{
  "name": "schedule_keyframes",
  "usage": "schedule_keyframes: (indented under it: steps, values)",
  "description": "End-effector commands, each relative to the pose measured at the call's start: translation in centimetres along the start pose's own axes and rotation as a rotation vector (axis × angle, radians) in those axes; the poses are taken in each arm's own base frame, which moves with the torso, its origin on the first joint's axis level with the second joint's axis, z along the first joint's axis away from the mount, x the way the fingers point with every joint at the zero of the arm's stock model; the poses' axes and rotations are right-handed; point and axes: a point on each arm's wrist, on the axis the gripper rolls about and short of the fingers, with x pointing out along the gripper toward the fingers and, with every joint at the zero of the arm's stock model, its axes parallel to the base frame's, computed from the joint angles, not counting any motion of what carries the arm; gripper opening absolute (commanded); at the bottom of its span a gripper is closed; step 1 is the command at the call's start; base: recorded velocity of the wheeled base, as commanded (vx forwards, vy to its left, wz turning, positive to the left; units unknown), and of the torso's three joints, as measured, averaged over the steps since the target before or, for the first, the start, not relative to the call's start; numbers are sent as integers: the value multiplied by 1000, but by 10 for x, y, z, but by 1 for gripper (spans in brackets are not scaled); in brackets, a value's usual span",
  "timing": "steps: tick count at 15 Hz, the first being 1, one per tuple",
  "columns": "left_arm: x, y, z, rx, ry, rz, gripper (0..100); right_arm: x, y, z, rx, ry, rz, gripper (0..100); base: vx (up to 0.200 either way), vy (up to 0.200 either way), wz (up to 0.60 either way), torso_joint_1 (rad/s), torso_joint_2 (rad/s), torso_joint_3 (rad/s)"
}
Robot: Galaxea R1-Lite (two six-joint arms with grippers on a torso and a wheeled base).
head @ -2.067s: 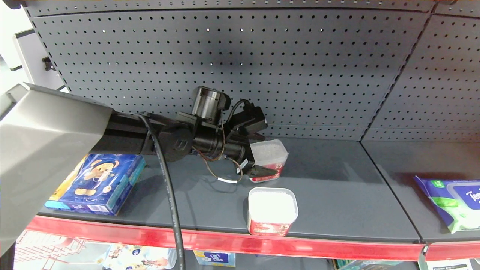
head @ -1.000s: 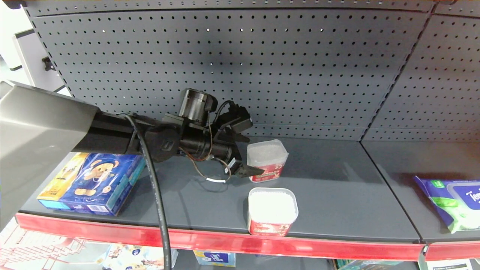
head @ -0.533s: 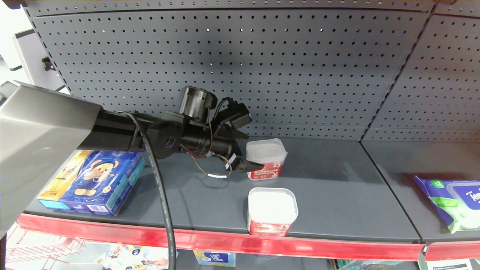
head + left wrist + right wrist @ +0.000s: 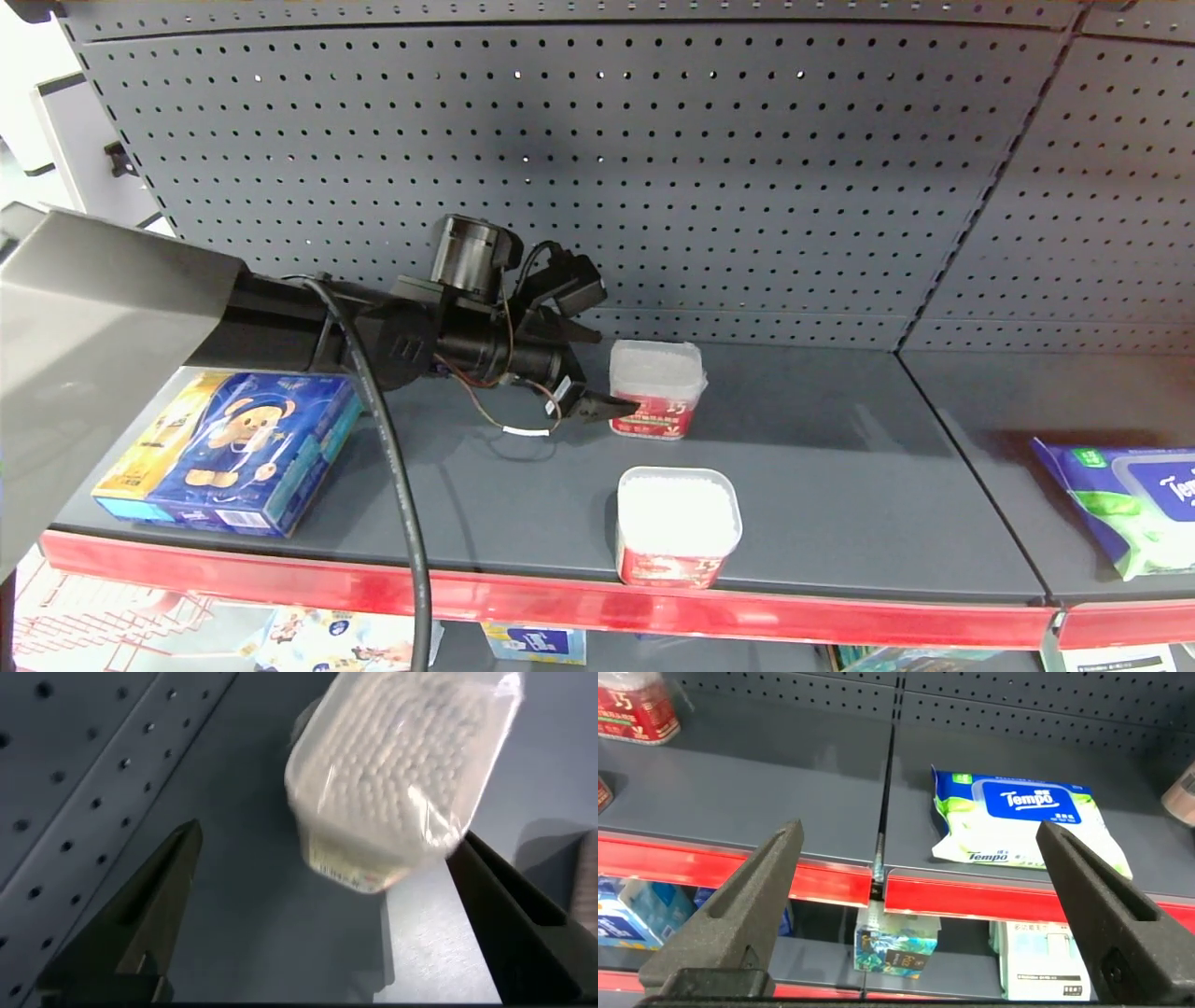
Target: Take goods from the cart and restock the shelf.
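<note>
1. Partly hidden in the head view: the far finger of the left claw, tucked behind its own wrist housing.
2. Near fingertip drawn across the lower corner of the rear tub; possibly touching it there, though neither angle settles that.
3. Otherwise spread wide, pinching nothing, with open air between the far finger and the tub in the left wrist view.
4. Just ahead of the fingertips and in line with the gap: the rear tub, standing on the shelf close to the pegboard back.
5. Upright, lid-to-base axis vertical, clear lid up, red label band low, labelled face turned toward the shelf front.
6. Clipped by the frame in the left wrist view: the lid's far edge; label reduced to a sliver.
7. On the near side of the left claw, by the red front lip: a second tub, upright, apart from the rear one.
8. Back along the arm from that claw: a blue box, lying flat.
9. Out before the shelf edge: the right claw, spread wide, pinching nothing.
10. Ahead of it on the shelf: a wipes pack, lying flat, cut by the frame edge in the head view.
</note>
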Motion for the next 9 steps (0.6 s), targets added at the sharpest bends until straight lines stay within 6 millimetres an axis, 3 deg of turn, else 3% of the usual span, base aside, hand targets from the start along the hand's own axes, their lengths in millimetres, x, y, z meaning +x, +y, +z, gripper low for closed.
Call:
schedule_keyframes:
  steps: [1,6,9]
  values:
    - [-2,1,-2,-4,4,4,100,1,0,-1,-1,4,1,100,0,0,0,0,0,0]
    - [-7,-5,3,5,-4,-9,100,1,0,-1,-1,4,2,100,0,0,0,0,0,0]
    - [-32,-26,-1,-19,17,-38,100,2,0,0,-2,10,12,100,0,0,0,0,0,0]
